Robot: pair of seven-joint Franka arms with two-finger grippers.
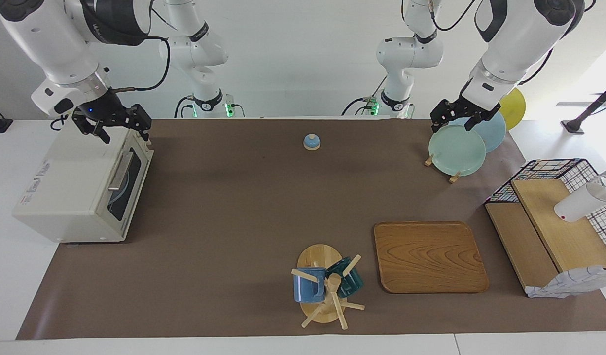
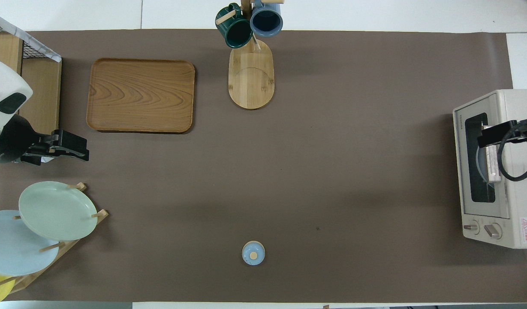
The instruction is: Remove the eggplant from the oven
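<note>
The cream-white oven (image 1: 71,187) (image 2: 514,171) stands at the right arm's end of the table. Its dark glass door (image 1: 127,182) is closed, with the silver bar handle (image 1: 119,171) across it. The eggplant is hidden; through the glass only a pale bluish plate edge (image 2: 479,165) shows. My right gripper (image 1: 126,137) (image 2: 488,138) hangs open just above the oven's top front edge, over the door, holding nothing. My left gripper (image 1: 450,125) (image 2: 81,148) hovers open and empty beside the plate rack at the left arm's end.
A rack holds a pale green plate (image 1: 456,149), a light blue one and a yellow one. A small blue bell (image 1: 311,142) sits mid-table near the robots. A wooden tray (image 1: 428,256), a mug tree (image 1: 327,288) and a wire basket (image 1: 554,170) with boards stand farther out.
</note>
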